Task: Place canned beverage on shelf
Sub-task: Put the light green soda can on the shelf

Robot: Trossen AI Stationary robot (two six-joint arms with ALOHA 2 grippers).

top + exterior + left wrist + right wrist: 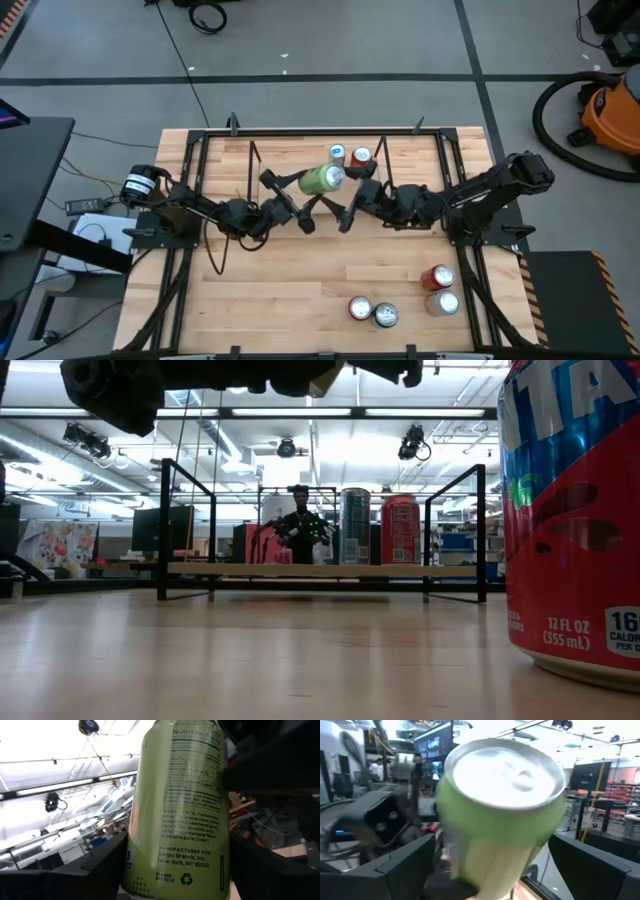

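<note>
"Which arm has the drink?"

"The left one. The left gripper (pixel 288 205) is up in the air over the middle of the table. Its two dark fingers are about half spread and closed on the sides of a pale green aluminium can with small printed label text (pixel 322 178). The can is tilted partway, with its lid end still up."

"And the other arm?"

"The right gripper (pixel 352 205) is just beside it, coming in from the right. Its fingers are as wide apart as they go and hold nothing. The silver lid of the green can faces mostly up, leaning towards it, between those open fingers. I cannot tell from here whether either finger touches the can."

"So where is the can relative to the rack?"

"It is off the rack, hanging above the table just in front of it. The small low shelf of thin black rods with a light wood deck (pixel 250 570) stands at the far edge of the table. Two cans are upright on the deck, side by side towards its right half: a tall blue-grey can (pixel 354 525) and a red can (pixel 401 530)."

"Anything else on the table?"

"Four more cans stand at the near right corner, well apart from both grippers: a red can (pixel 437 277), a silver one (pixel 443 302) just beside it, a red-and-white-topped one (pixel 360 308), and a dark-rimmed one (pixel 385 316) touching it."
</note>
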